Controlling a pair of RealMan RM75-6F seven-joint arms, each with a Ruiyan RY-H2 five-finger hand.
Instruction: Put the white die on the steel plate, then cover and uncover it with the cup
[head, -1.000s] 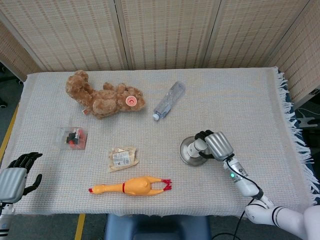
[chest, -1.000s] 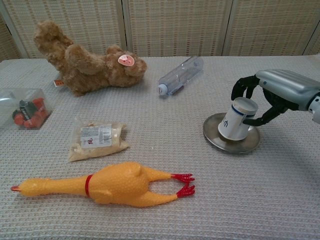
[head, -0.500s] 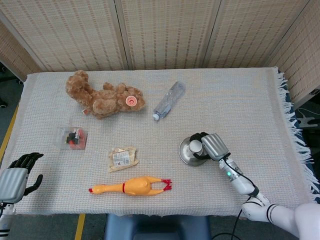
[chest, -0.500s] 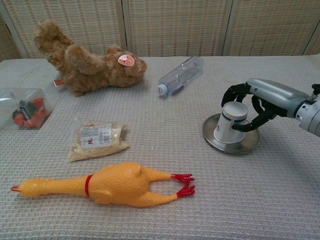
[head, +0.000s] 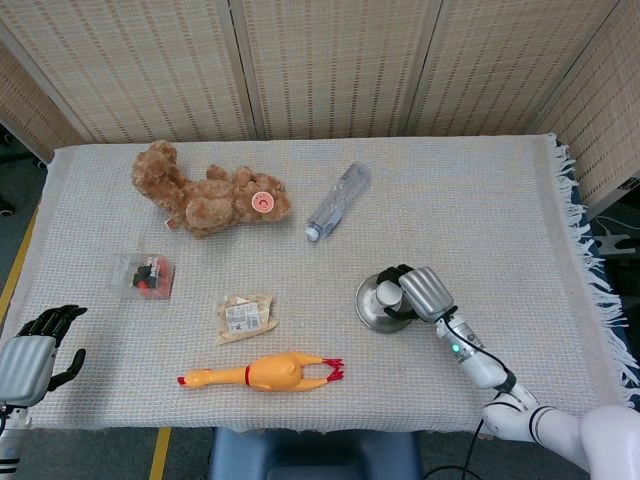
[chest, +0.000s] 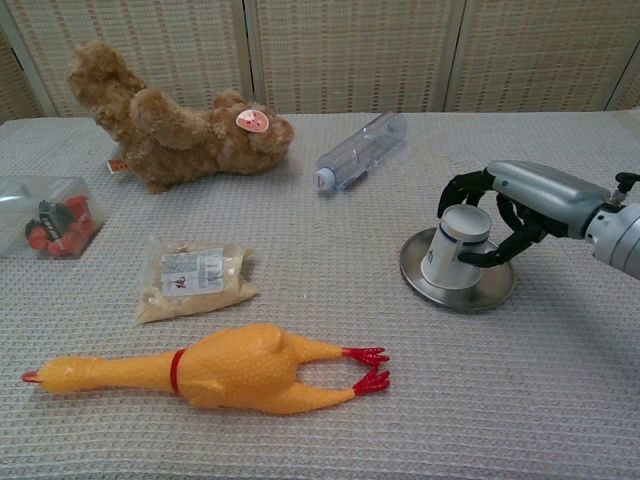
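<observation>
Gripping upside-down cup (chest: 452, 248) on steel plate (chest: 457, 289), right hand (chest: 510, 205) arched over it

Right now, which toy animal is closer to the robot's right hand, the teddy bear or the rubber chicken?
The yellow rubber chicken. It lies at the table's front edge, nearer the right hand than the brown teddy bear at the far left.

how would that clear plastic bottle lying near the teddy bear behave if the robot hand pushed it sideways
The clear plastic bottle lies on its side and looks round, so a sideways push would probably roll it. It appears empty, so it is likely light and might skid or spin. The woven tablecloth looks textured and could slow it. Its thin walls may dent if squeezed.
</observation>
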